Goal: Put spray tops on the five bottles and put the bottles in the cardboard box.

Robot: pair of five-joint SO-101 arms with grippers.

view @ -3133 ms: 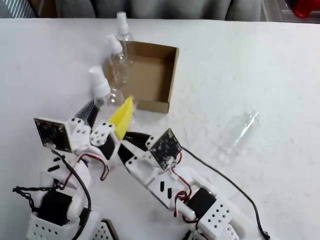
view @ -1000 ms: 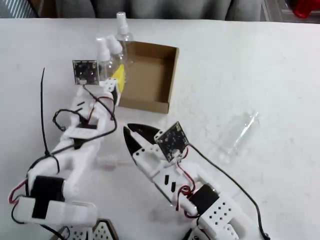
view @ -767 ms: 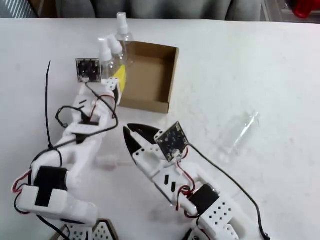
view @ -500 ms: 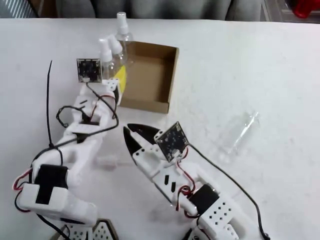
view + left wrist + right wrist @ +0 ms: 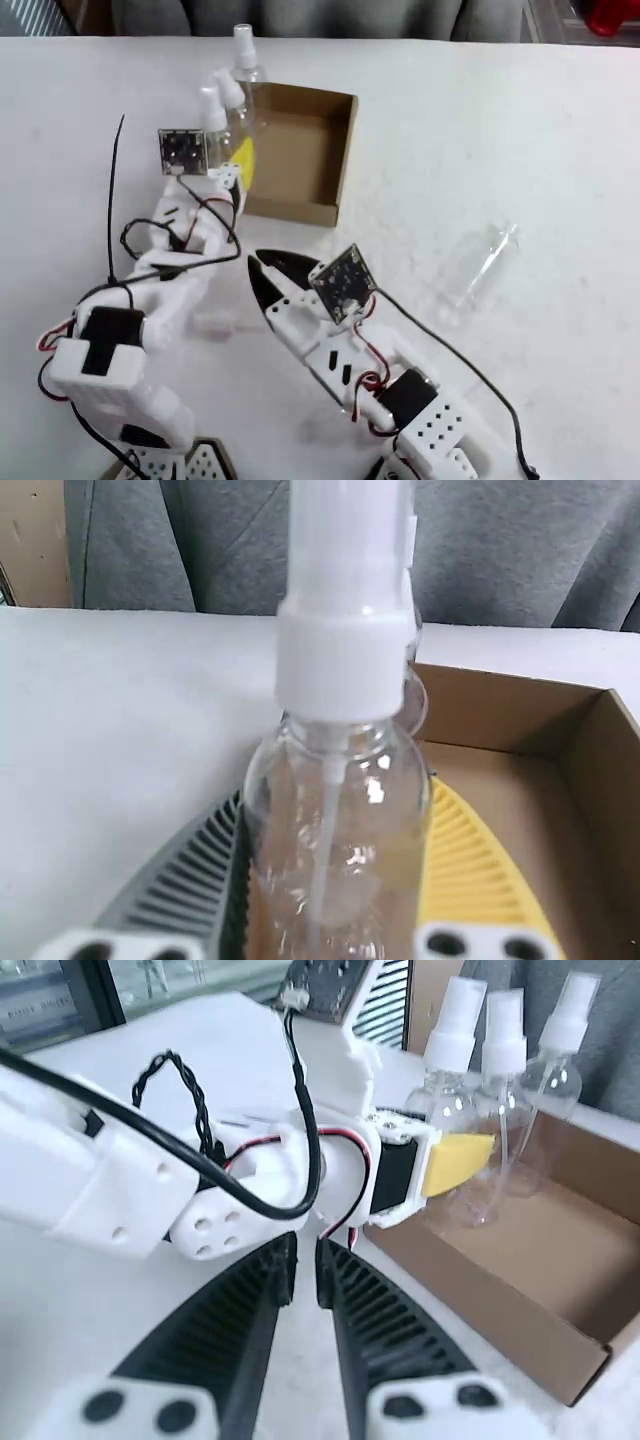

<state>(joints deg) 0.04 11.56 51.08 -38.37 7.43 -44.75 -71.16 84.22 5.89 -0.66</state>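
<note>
My left gripper (image 5: 231, 163) is shut on a clear bottle (image 5: 216, 122) with a white spray top (image 5: 211, 97), held upright at the left wall of the cardboard box (image 5: 305, 190). The left wrist view shows this bottle (image 5: 335, 900) between the grey and yellow fingers of the left gripper (image 5: 338, 805). Two more capped bottles (image 5: 231, 92) (image 5: 243, 48) stand at the box's far left corner; whether inside or outside I cannot tell. An uncapped bottle (image 5: 482, 262) lies on the table to the right. My right gripper (image 5: 305, 1258) is slightly open with nothing in it, in front of the box.
The box floor (image 5: 520, 1245) is bare brown cardboard. The right arm's body and cable (image 5: 400, 380) stretch across the near middle of the white table (image 5: 500, 130). The left arm's links and wires (image 5: 150, 260) stand left of the box.
The left arm carried the capped bottle from in front of the box up to its left wall, then shifted it slightly nearer. The right gripper drew back a little and has since stayed still.
</note>
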